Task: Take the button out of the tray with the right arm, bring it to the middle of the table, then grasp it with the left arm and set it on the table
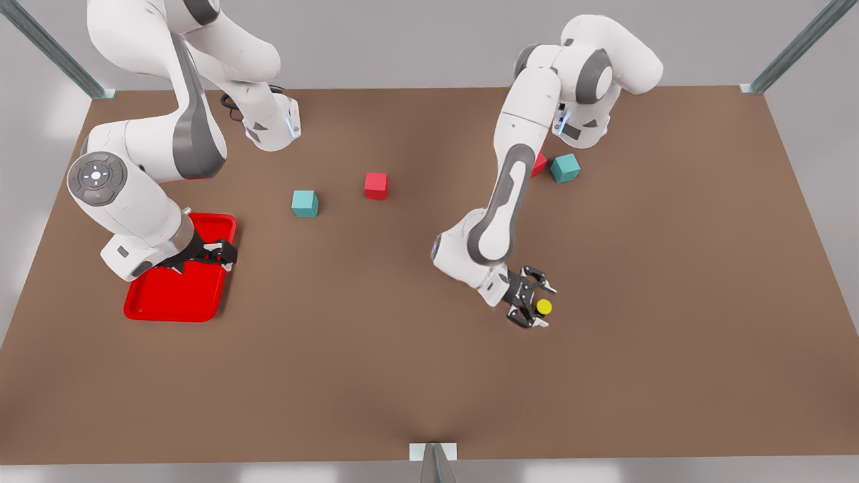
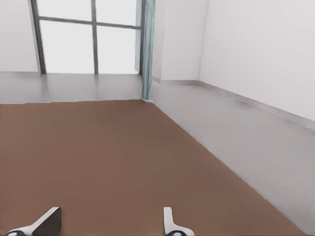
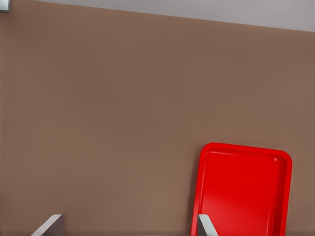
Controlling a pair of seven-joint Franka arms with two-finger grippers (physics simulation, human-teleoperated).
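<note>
Button [image 1: 543, 307] is sitting on the table [image 1: 402, 376] between the left gripper's [image 1: 535, 303] spread fingers; probably light and rigid, best pinched at its black body. Right gripper [image 1: 213, 253] is hovering open over the tray [image 1: 168, 305].

Front view: high above the desk [image 1: 376, 376], looking steeply down, far enough to take in both arms and the tray [image 1: 176, 295]. Right wrist view: close over the tray [image 3: 244, 191], facing down past it across bare desk. Left wrist view: low over the desk [image 2: 98, 157], well apart from the tray, facing outward toward a window. Shared by all: the brown desktop.
</note>
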